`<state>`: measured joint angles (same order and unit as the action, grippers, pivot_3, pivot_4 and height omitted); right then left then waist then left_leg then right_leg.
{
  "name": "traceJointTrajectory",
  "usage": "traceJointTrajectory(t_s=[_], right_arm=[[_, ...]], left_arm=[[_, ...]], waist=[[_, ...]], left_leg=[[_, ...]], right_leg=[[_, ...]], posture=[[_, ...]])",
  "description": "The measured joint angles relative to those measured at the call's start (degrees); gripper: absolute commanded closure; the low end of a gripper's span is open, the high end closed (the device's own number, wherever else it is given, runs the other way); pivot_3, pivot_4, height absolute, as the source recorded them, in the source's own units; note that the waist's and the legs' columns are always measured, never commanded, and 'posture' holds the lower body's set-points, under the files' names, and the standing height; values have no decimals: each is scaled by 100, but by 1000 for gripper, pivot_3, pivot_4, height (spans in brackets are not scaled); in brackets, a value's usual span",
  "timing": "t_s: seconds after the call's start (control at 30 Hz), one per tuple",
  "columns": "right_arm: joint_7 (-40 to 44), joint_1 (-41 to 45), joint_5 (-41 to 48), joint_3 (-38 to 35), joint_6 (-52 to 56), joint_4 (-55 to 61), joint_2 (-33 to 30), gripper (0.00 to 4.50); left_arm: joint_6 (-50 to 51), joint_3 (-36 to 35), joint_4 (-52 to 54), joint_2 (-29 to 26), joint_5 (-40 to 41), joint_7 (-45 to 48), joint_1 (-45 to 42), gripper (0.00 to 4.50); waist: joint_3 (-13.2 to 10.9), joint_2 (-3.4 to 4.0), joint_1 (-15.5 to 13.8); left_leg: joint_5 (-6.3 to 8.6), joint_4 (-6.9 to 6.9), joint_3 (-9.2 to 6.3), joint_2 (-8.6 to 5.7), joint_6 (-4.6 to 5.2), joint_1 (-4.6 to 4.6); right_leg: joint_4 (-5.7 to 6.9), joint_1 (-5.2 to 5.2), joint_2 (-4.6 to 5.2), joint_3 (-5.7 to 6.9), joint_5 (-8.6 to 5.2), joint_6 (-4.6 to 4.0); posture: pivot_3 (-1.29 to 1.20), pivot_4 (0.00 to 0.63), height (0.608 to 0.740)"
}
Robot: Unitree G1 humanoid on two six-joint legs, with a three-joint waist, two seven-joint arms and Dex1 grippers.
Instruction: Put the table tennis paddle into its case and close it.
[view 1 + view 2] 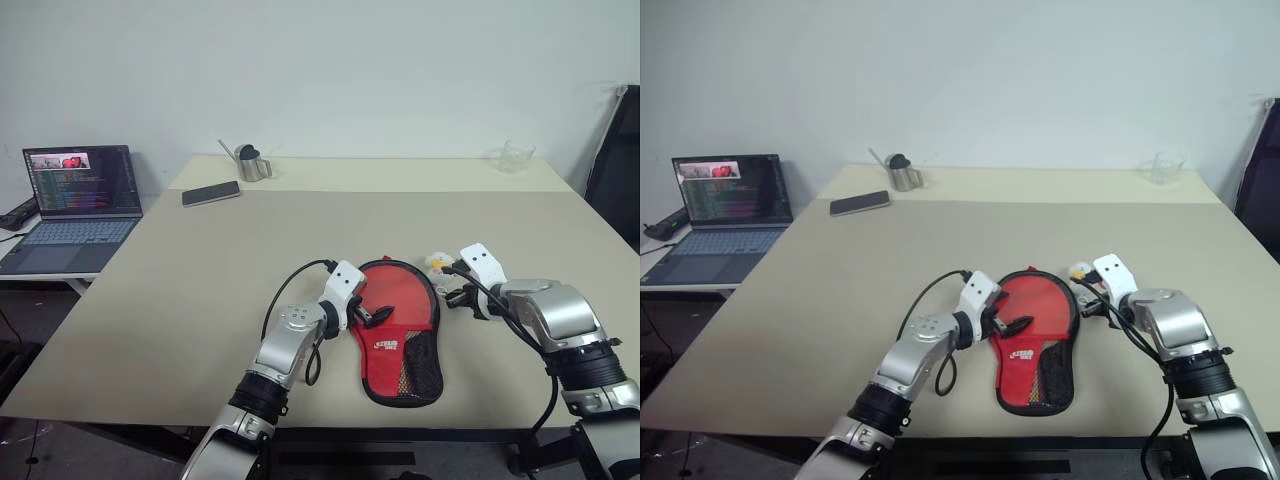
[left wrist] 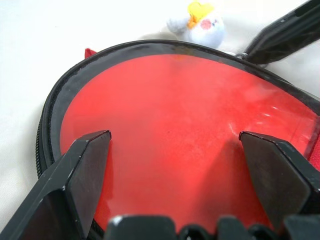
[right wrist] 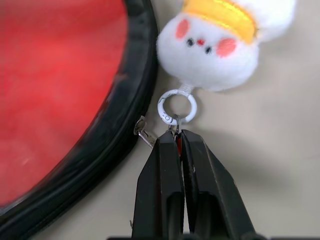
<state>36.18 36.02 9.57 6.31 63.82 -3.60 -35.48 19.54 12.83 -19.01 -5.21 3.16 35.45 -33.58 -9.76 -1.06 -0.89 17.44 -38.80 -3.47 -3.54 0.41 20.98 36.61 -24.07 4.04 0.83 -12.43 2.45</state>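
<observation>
Paddle (image 1: 398, 290) lies inside the soft, floppy case (image 1: 418, 372) mid-table. My right claw (image 3: 176, 134) is clenched on the zip pull by the plush charm (image 3: 220, 47), the best hold; my left claw (image 2: 175, 145) gapes over the paddle.

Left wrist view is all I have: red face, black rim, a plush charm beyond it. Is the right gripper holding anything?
Observer: Yes. The right gripper is pinched shut on the clasp under the white ring of the charm, beside the rim of the case.
Operator: Which way does the case lie?
Observer: Its narrow end, with the mesh and white logo, points toward the robot.
Operator: Anything else on the table?
Observer: A phone and a metal cup near the far-left edge, well away from the case.
</observation>
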Motion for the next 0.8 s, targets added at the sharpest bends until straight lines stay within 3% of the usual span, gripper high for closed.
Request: traceJointTrajectory(t_s=[0.43,0.67,0.8], right_arm=[[825,-912,482,425,308,1679,-1042,4466],[905,-1013,573,515,326,1909,-1159,4466],[1010,-1008,571,676,182,1916,-1279,3493]], left_arm=[[-128,35,-177,44,-4,44,-91,0],[-161,39,-256,67,-20,110,-135,0],[-232,39,-331,75,-32,136,-162,0]], waist=[[1,-2,-50],[1,-2,-52],[1,-2,-53]], left_leg=[[-2,1,-27,1,-7,6],[0,1,-56,1,-9,3],[0,0,-62,1,-9,3]], right_leg=[[-31,17,0,25,-5,10],[-66,51,1,56,-5,11],[-67,55,1,63,-7,16]], posture=[[0,150,740],[0,150,740],[0,150,740]])
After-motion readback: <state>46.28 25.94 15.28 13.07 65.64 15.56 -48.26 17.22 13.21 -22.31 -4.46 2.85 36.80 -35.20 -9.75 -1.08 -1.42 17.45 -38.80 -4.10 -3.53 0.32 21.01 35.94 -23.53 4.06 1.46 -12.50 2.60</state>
